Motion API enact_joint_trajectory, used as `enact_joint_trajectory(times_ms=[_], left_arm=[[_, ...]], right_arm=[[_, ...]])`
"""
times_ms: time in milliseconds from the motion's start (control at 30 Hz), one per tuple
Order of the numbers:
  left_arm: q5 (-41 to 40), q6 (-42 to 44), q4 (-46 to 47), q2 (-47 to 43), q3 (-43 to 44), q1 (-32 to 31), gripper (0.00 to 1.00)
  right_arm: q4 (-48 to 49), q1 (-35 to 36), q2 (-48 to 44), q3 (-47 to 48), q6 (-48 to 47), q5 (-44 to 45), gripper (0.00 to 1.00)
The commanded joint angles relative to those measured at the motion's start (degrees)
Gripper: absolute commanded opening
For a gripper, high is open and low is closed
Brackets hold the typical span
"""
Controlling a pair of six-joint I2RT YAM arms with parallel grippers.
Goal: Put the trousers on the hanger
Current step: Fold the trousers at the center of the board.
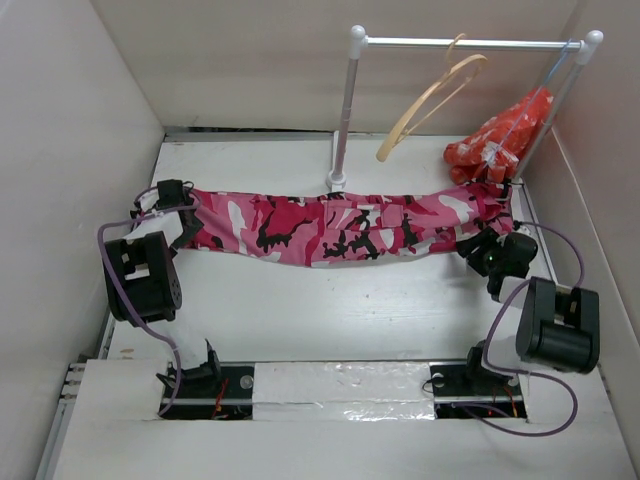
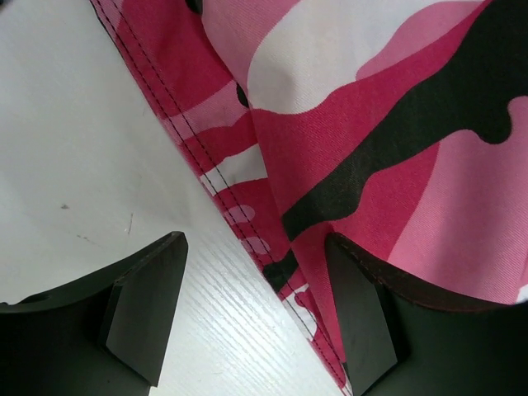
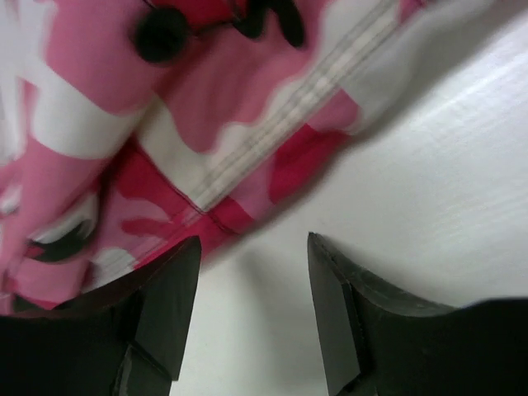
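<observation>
**Across the table [image 1: 330, 320], the trousers [image 1: 340, 228] lie flat with an open pincer at each end**

Closest to the arm bases, a strip of silver tape [image 1: 340, 388] runs along the near edge. Beyond it is a broad bare stretch of white tabletop, which is the freest room on view.

Past that, the trousers are spread lengthwise from left to right. The left gripper [image 1: 168, 200] is down at their left end with its jaws apart. In its wrist view one finger [image 2: 144, 305] sits over bare table and the other over the print, with the stitched hem running between them. To me it looks lined up to pinch that edge.

The right gripper [image 1: 490, 252] is at the other end, by the black drawstrings [image 3: 276, 16]. Its jaws are also spread and hold nothing. Bare table shows between them, and the cloth edge lies just at its left finger. By my reading neither end has been taken up yet.

Farther back stands a white rail [image 1: 470, 43]. The wooden hanger [image 1: 430, 95] hangs from it by its hook, tilted, above the trousers and well apart from them. The foot of the rail's left post stands just behind the middle of the trousers, so a lift would have to clear it.

An orange-red cloth [image 1: 495, 140] is heaped at the right post, near the right gripper. With the side wall close by, that corner looks the tightest to me.
</observation>
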Motion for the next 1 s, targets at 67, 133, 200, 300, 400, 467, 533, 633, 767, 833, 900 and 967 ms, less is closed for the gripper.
enact_joint_trajectory(times_ms=[67, 133, 200, 300, 400, 467, 533, 633, 767, 833, 900, 967], left_arm=[[1.4, -1.4, 1.1, 1.2, 1.9, 0.2, 0.61], [1.2, -2.0, 1.2, 2.3, 2.4, 0.2, 0.56], [0.7, -2.8, 1.2, 3.1, 2.7, 0.2, 0.48], [-0.7, -3.2, 1.5, 3.2, 3.2, 0.2, 0.18], [-2.8, -2.7, 0.8, 2.5, 4.0, 0.2, 0.00], [-4.9, -2.2, 0.2, 1.4, 4.4, 0.2, 0.00], [-6.1, -1.7, 0.5, -0.2, 3.9, 0.2, 0.00], [-6.5, -1.7, 1.0, -2.4, 2.7, 0.2, 0.00], [-8.2, -1.8, -0.2, -4.4, 1.6, 0.2, 0.00], [-12.5, -2.0, -2.7, -5.7, 0.9, 0.8, 0.00], [-13.5, -1.8, -4.4, -6.9, 0.2, 1.4, 0.00], [-13.9, -2.1, -6.3, -9.9, -1.6, 2.5, 0.00]], right_arm=[[11.1, -1.2, 7.8, 3.0, 4.8, -2.5, 0.40], [10.9, -1.2, 7.0, 3.8, 5.5, -2.0, 0.25], [9.6, -0.4, 6.4, 4.5, 5.6, 0.1, 0.17], [8.6, -0.4, 5.9, 5.0, 5.5, 1.8, 0.00], [8.5, -1.1, 3.0, 2.6, 5.8, 3.1, 0.00], [7.6, -1.1, -1.5, 1.0, 5.8, 5.4, 0.00], [5.6, -1.1, -4.6, -0.3, 4.9, 6.6, 0.00], [1.1, -1.6, -10.0, -0.9, 3.3, 6.6, 0.00], [-4.6, -3.7, -18.7, -4.2, 2.0, 6.3, 0.00], [-7.6, -6.0, -24.9, -5.6, 1.1, 5.2, 0.00], [-14.0, -7.4, -29.6, -6.3, 0.4, 3.6, 0.00], [-21.0, -7.9, -38.1, -7.1, 0.2, 2.9, 0.00]])
